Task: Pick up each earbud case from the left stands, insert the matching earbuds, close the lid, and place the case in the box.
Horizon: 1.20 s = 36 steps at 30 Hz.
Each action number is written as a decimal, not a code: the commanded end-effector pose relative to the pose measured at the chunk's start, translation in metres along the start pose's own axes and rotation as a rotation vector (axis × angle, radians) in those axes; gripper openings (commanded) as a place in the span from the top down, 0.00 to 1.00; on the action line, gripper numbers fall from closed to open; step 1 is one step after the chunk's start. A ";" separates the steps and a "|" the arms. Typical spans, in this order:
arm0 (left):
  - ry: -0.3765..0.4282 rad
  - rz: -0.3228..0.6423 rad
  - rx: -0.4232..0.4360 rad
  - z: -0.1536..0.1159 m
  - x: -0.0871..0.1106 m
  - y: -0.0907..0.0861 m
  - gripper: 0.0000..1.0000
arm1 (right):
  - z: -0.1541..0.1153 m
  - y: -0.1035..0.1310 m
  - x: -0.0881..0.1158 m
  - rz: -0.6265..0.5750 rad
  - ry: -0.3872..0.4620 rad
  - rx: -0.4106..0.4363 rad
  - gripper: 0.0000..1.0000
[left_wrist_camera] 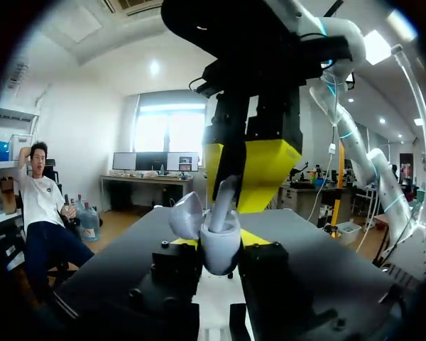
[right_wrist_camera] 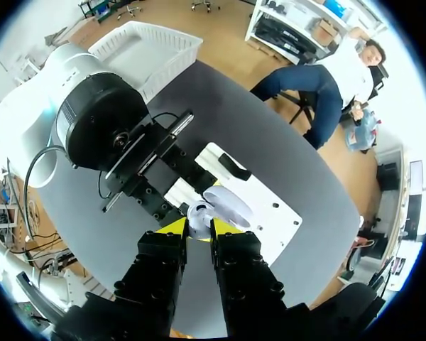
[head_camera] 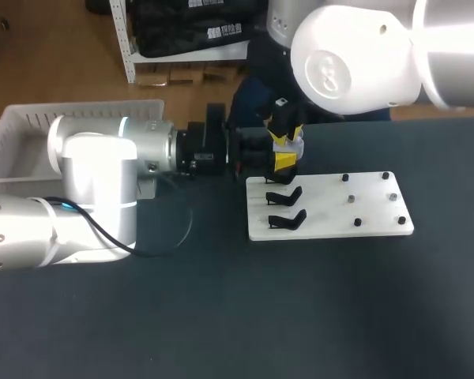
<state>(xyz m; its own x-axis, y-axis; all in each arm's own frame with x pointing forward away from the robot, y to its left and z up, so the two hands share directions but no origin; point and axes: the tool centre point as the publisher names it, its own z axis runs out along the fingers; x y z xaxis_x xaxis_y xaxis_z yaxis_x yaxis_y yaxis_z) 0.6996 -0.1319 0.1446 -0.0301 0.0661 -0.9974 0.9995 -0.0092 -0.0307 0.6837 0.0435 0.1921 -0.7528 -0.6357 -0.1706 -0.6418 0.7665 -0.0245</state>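
Observation:
A pale lavender earbud case (left_wrist_camera: pixel 220 249) is held above the white stand board (head_camera: pixel 332 207), its lid (left_wrist_camera: pixel 187 213) flipped open. My left gripper (left_wrist_camera: pixel 221 245) is shut on the case from both sides. From above, my right gripper (left_wrist_camera: pixel 250 177) comes down with its yellow fingers shut on a white earbud (left_wrist_camera: pixel 224 202), whose lower end is in the case. In the right wrist view the earbud (right_wrist_camera: pixel 197 226) sits between the right gripper's (right_wrist_camera: pixel 199 229) yellow tips, with the open case (right_wrist_camera: pixel 226 204) just ahead. In the head view both grippers meet at the board's far left corner (head_camera: pixel 283 156).
Three empty black stands (head_camera: pixel 285 195) (head_camera: pixel 287 219) sit on the board's left side. Several small dark pegs (head_camera: pixel 355 200) dot its right half. A white basket (head_camera: pixel 24 130) stands at the table's far left, behind my left arm (head_camera: pixel 95 181).

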 end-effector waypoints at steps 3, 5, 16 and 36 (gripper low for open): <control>-0.005 0.004 -0.004 0.000 0.001 -0.001 1.00 | 0.003 0.001 0.000 -0.003 0.002 -0.004 1.00; -0.005 0.004 -0.004 0.000 0.001 -0.001 1.00 | 0.004 0.001 0.000 -0.004 0.004 -0.004 1.00; -0.005 0.004 -0.004 0.000 0.001 -0.001 1.00 | 0.007 0.001 0.000 -0.011 0.025 0.003 1.00; -0.005 0.004 -0.004 0.000 0.001 -0.001 1.00 | 0.006 0.002 -0.004 -0.030 0.050 0.028 0.83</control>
<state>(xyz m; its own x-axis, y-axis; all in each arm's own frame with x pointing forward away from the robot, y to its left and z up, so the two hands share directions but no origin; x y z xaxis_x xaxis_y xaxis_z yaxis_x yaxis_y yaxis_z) 0.6998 -0.1312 0.1434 -0.0309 0.0670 -0.9973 0.9995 -0.0085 -0.0315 0.6859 0.0470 0.1881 -0.7385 -0.6632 -0.1215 -0.6620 0.7474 -0.0556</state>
